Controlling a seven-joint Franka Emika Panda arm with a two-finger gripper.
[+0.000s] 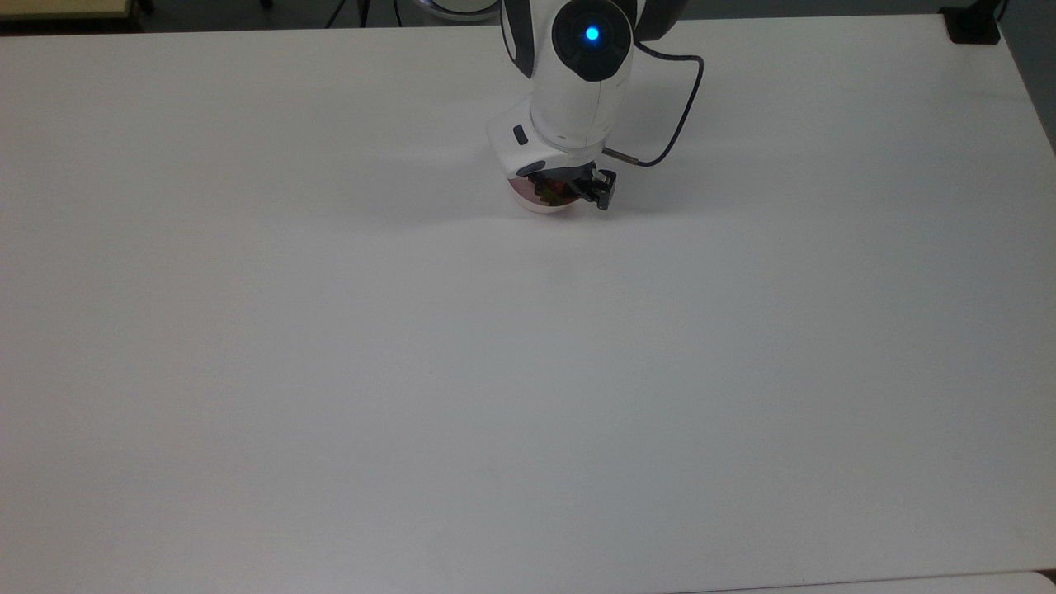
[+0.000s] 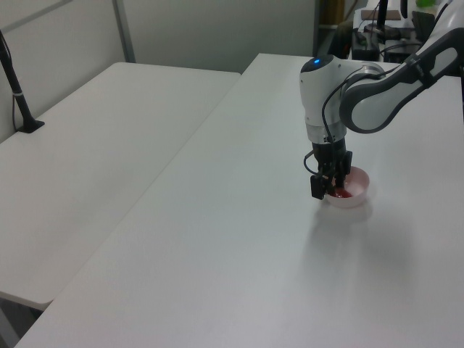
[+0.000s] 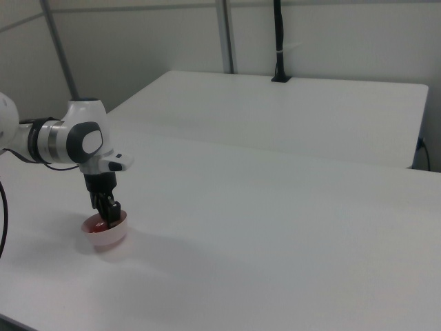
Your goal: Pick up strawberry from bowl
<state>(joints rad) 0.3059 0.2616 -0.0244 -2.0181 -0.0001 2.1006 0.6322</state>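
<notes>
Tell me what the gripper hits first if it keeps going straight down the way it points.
Most likely the strawberry in the bowl: the gripper points straight down into the bowl, right at the fruit. Depth is unclear, so it may already be touching it; below that lies the bowl's floor.

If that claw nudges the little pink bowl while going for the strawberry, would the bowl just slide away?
Probably, a little. The bowl looks small and light, sitting loose on the smooth white table, so a sideways nudge would likely slide it. Its low, wide shape makes tipping unlikely. The gripper reaches in from above the strawberry, so side pushes should be slight.
</notes>
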